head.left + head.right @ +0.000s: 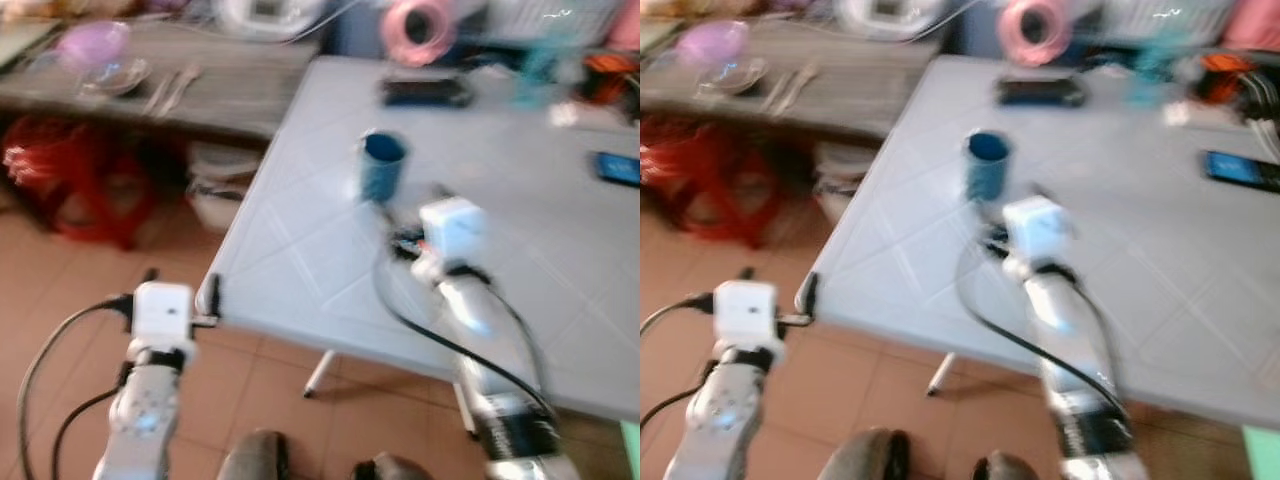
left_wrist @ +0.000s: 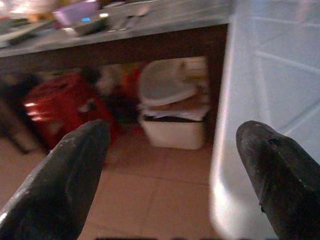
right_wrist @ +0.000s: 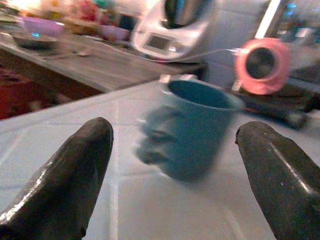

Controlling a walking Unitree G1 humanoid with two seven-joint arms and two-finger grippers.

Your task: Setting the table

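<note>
Both grippers stand spread wide, holding nothing. Seen from the right wrist, the blue mug [image 3: 192, 129] stands upright on the white table [image 1: 300, 270], between the right gripper [image 3: 172, 197] fingers, apart. From the head, the left gripper [image 1: 205, 300] sits at the table's near corner.

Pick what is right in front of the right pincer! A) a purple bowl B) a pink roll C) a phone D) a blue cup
D: the blue cup stands on the white table just ahead of the open right pincer, between its two fingers in the wrist view.
</note>
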